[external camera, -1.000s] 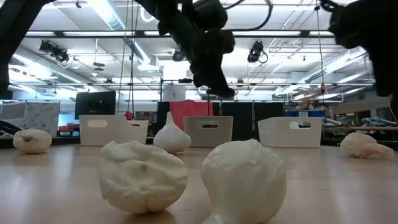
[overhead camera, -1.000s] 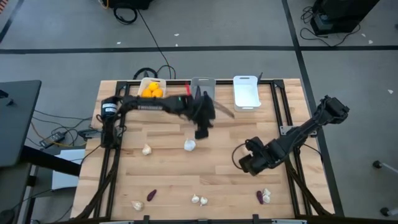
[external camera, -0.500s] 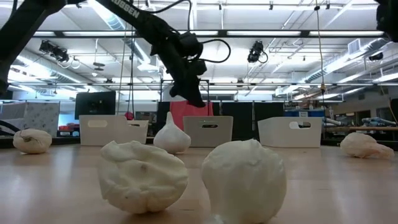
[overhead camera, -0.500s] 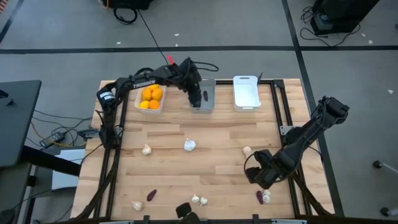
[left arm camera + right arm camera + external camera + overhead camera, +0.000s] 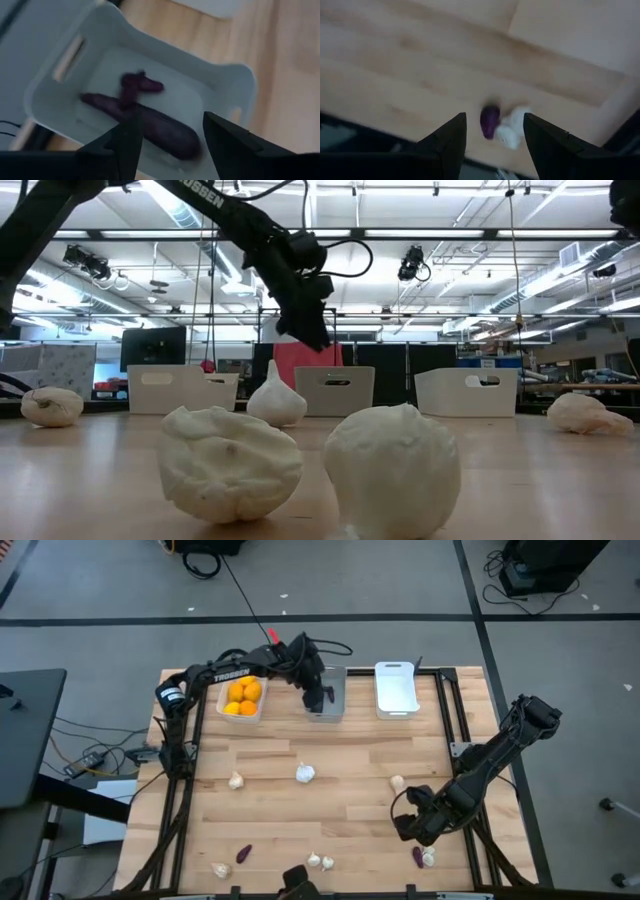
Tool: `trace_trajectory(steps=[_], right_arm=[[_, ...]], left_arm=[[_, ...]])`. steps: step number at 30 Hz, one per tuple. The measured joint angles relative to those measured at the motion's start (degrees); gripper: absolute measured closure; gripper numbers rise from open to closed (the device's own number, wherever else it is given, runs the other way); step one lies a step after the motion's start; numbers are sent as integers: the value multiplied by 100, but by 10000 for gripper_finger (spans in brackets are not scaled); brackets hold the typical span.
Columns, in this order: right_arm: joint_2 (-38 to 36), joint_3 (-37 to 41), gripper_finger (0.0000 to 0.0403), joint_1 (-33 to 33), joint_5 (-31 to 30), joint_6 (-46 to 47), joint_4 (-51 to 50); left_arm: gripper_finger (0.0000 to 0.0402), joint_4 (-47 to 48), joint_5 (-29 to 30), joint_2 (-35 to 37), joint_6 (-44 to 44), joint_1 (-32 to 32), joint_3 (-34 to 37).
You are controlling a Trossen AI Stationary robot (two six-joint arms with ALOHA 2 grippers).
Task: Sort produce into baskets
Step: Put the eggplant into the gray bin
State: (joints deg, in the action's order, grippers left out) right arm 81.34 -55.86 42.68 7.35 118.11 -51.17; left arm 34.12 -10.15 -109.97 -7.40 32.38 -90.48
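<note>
A grey floor (image 5: 420, 580) crossed by dark tape lines (image 5: 476, 610) is seen around the wooden desk (image 5: 350, 755). Black cables (image 5: 235, 585) are trailed across it. A dark panel (image 5: 25, 735) is set beside the desk. Overhead, long ceiling lights (image 5: 170, 205) are hung from beams; what may be shelving is glimpsed beyond.

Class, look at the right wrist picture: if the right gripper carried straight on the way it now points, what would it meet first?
Most likely the small purple piece lying on the table, touching a whitish garlic bulb. The right gripper, open, frames both between its fingers; depth is hard to judge, so the bulb could come first.
</note>
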Motion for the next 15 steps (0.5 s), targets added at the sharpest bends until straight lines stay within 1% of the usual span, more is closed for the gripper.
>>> trace_trajectory(steps=[3,4,7,9,11,13,15], right_arm=[[0,2,196,81,427,-406,480],[0,2,196,135,479,-474,677],[1,2,196,310,254,-484,1160],[27,2,196,405,-100,-299,1163],[140,2,196,473,-329,-193,1062],[357,2,197,524,-343,-292,911],[617,2,197,527,-205,-570,945]], left_arm=[[189,391,-230,68,-2,-8,2],[189,479,-291,104,6,-30,2],[189,704,-306,202,70,-148,2],[189,734,-309,275,255,-299,2],[189,708,-316,359,466,-500,2],[188,553,-235,414,746,-738,2],[188,414,-59,434,984,-1013,2]])
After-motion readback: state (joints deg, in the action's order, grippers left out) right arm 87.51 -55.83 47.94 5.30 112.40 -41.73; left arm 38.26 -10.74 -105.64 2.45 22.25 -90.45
